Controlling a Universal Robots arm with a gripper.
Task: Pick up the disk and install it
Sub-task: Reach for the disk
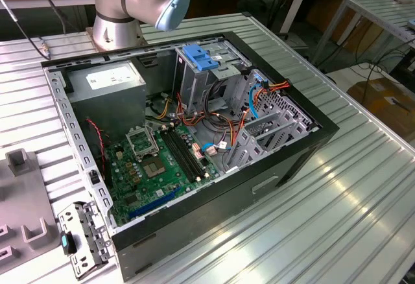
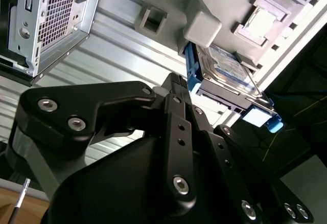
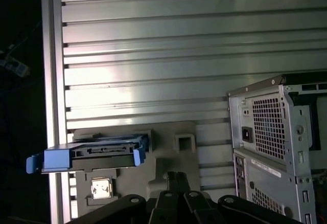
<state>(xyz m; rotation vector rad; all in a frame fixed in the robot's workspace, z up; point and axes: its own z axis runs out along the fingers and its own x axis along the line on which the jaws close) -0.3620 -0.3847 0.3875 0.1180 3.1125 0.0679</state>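
Trouble seems likeliest at the grasp itself. The disk sits propped in a grey fixture on the ribbed table, its blue side rails and printed label showing in the second wrist view; in the first wrist view it is seen edge-on. The gripper hangs short of the disk, apart from it and carrying nothing. The claw is together.

In the exterior view, the fixture lies at about eight o'clock from the open computer case. The first wrist view shows the table's edge just beside the fixture. A nudge from an off-line approach could therefore tip the disk out of its seat and toward that drop. A pinch on the plastic rails rather than the metal body could let it twist or slip.

Inside the case, the grey cage with its light-blue cap stands near twelve o'clock. Loose orange and blue cables crowd its three o'clock side. A tilted disk could jam at the cage mouth, and a low pass could snag those cables or strike the motherboard.
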